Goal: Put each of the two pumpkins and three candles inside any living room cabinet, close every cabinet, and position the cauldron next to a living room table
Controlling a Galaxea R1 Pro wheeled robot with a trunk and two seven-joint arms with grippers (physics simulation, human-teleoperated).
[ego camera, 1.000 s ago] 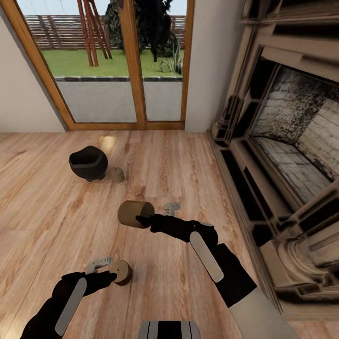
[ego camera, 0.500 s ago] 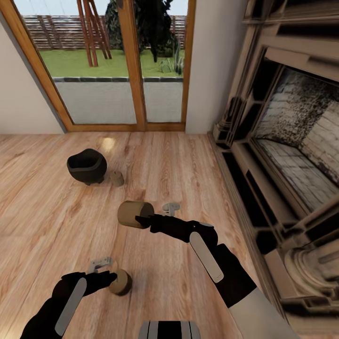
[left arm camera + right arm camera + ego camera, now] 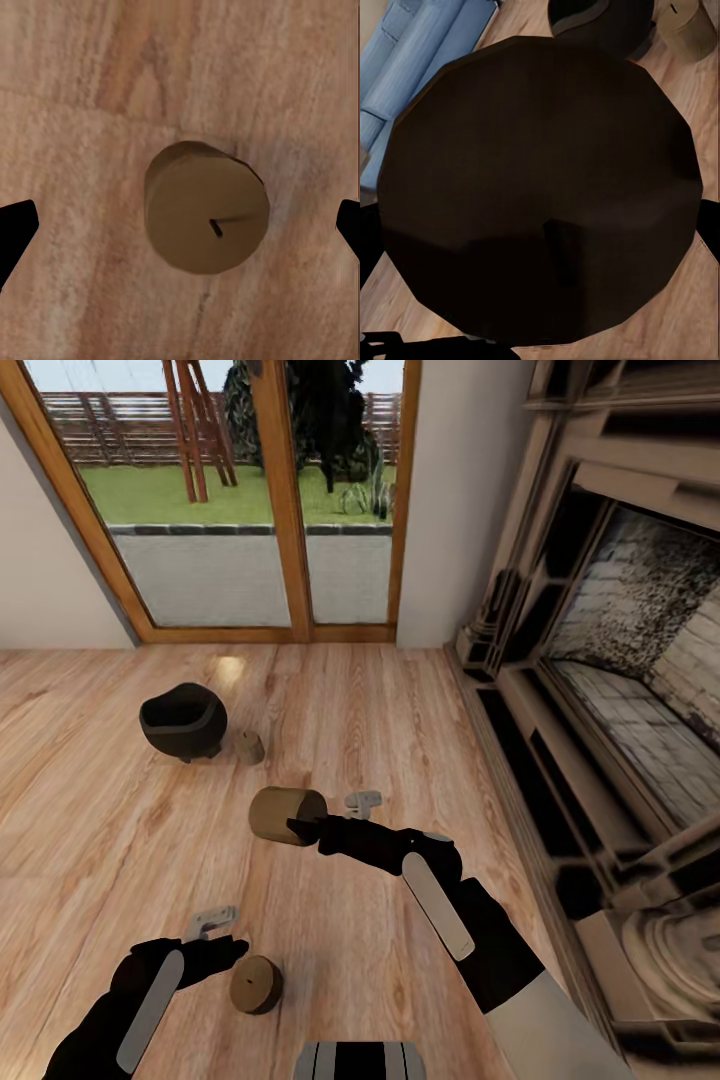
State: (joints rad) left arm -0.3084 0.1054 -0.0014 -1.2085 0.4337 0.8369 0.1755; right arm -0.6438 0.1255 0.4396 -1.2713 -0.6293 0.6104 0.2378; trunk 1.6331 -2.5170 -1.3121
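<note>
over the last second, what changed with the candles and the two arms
The left gripper holds no candle: the one near its fingers a second ago still stands upright on the floor, top and wick showing, fingers spread to either side. The right gripper still holds its candle on its side. Cauldron and the third candle stay put; the camera shifted slightly.

Home living room: carved stone fireplace [image 3: 610,690] at frame right, wood-framed glass patio doors [image 3: 250,500] at top, plank floor [image 3: 90,840] below
</note>
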